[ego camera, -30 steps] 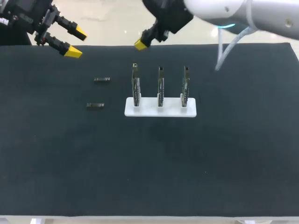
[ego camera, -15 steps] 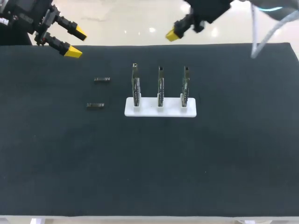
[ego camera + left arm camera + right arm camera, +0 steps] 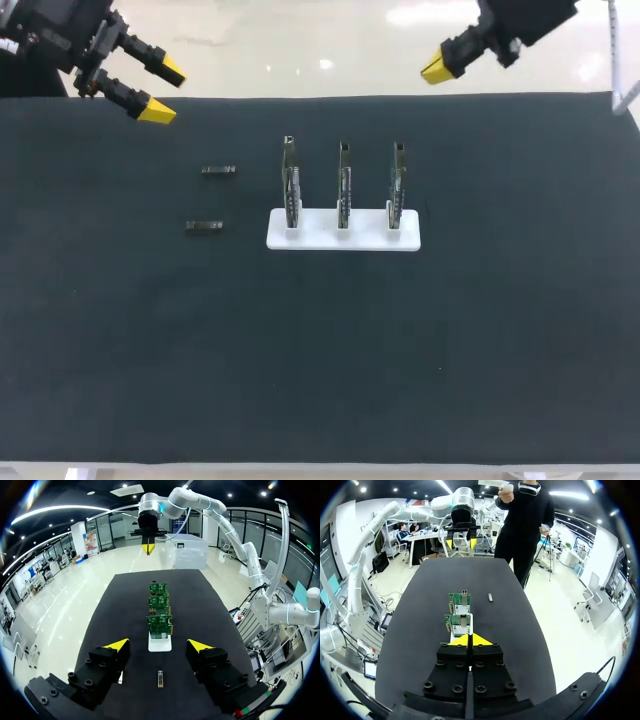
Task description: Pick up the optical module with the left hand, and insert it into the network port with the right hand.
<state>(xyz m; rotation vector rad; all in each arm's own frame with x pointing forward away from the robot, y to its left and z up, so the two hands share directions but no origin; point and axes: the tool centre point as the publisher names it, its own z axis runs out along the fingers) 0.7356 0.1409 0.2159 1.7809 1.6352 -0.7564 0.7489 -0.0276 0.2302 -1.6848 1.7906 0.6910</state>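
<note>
Module [image 3: 204,226] lies flat on the table [image 3: 320,380] just left of the rack [image 3: 343,240], so my left gripper [image 3: 164,92], fingers spread above the far corner, should drop squarely over it and pinch its long sides, while my right gripper [image 3: 437,70] hangs closed and empty.

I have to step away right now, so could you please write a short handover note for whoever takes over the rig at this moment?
Left gripper: open, empty, over the far left corner of the mat.
Right gripper: shut, empty, raised near the far edge.
Things: two optical modules, far and near, lie flat left of the white stand, which holds three upright boards.
Done: neither module is picked up yet.
To do: left gripper picks one up, right inserts it into a board's port.
</note>
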